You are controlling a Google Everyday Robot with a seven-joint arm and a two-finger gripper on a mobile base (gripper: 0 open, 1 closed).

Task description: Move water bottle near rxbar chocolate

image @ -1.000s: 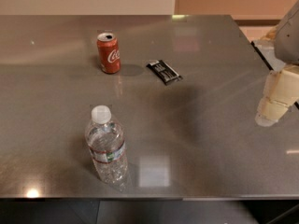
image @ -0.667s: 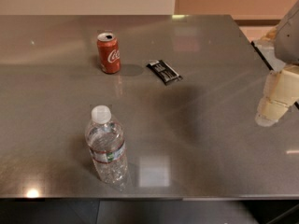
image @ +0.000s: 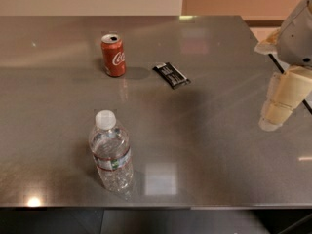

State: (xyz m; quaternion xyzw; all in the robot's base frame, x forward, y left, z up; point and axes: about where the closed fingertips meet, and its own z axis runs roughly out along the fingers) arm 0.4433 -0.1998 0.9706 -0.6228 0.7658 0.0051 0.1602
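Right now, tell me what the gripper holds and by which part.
Nothing is held. The gripper hangs at the right side of the table, apart from everything; the water bottle stands free near the front edge.

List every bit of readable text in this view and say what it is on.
"Coca-Cola": white script on the red soda can, partly turned away.
rxbar chocolate: white lettering, too blurred to read.
water bottle: label print too small to read.
gripper, at the right edge over the table: no markings visible.
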